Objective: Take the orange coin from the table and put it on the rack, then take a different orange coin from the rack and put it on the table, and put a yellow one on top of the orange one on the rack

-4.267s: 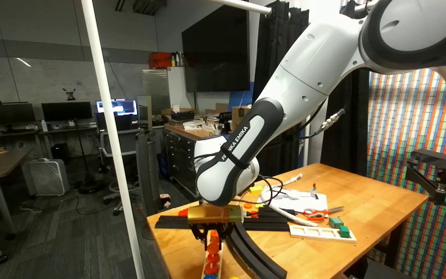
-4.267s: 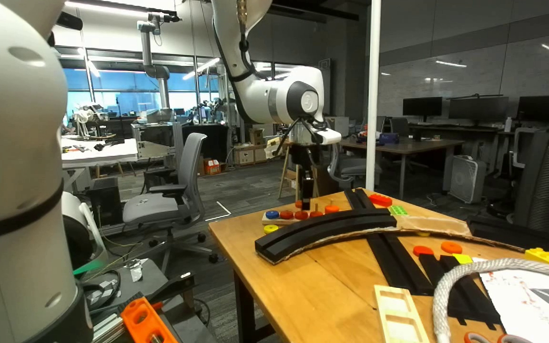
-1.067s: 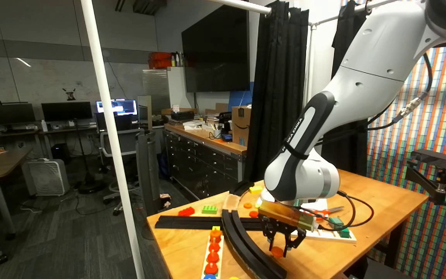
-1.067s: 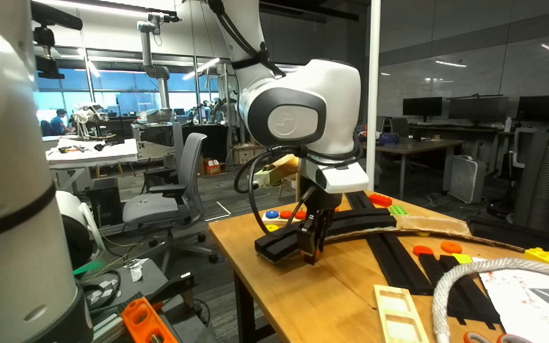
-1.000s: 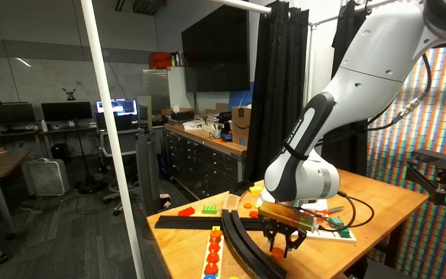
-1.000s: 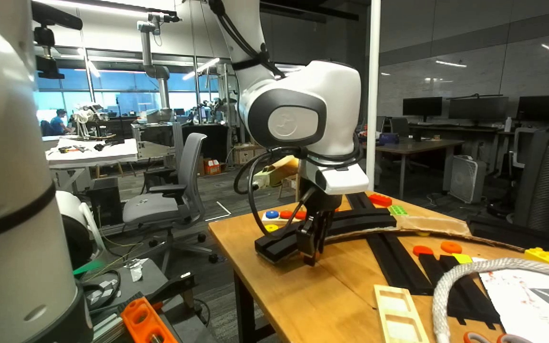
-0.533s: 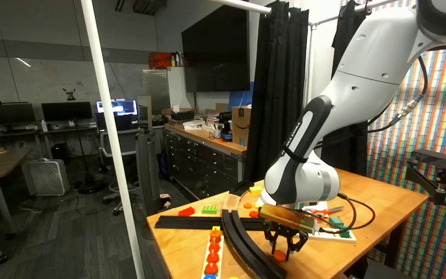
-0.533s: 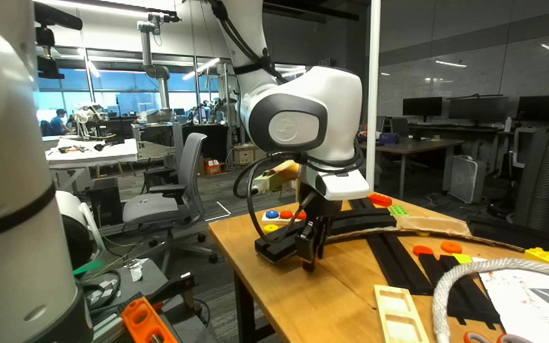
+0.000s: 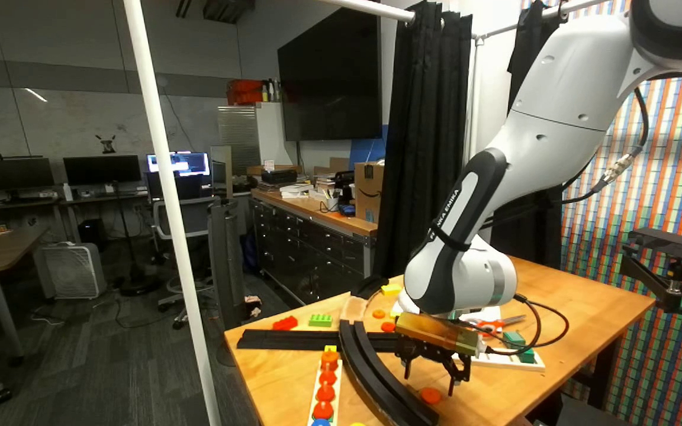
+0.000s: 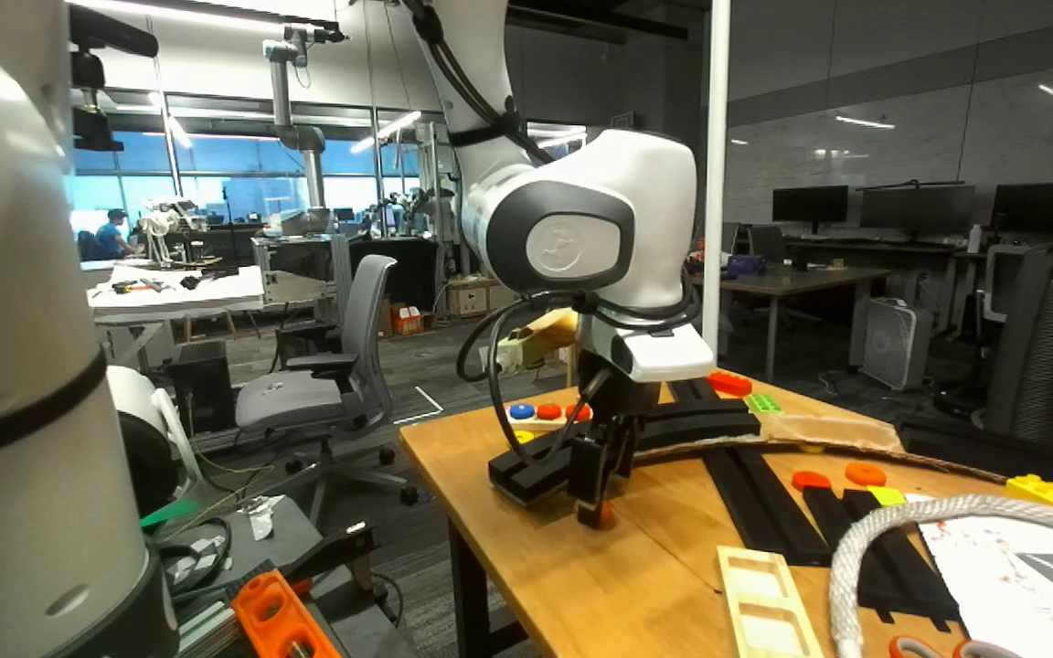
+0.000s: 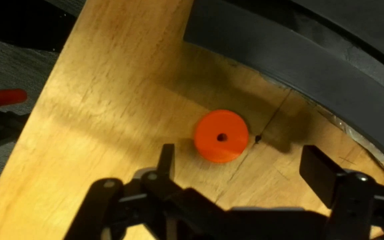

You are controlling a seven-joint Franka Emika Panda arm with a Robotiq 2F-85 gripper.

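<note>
Pincer (image 11: 238, 155) spread wide and holding nothing, I have it low above the surface (image 11: 78, 153). Below the gap between its fingers an orange coin (image 11: 221, 146) lies flat, and in the wrist view bare wood shows on either side, so I'm not touching it. Near the coin, but apart from it, runs a curved black track (image 11: 288, 63). Farther out is what I take for the rack (image 9: 336, 384), a pegged wooden strip: an uncovered orange disc (image 9: 330, 362) at one end, red discs (image 9: 325, 393) in line, a blue disc (image 10: 522, 411) at the other. I judge the swap done, one orange up there, its counterpart down here, though I can't prove which is which. Left for me, then, is the yellow one (image 10: 524, 438), lying near the rack, not yet on top of that orange disc.
</note>
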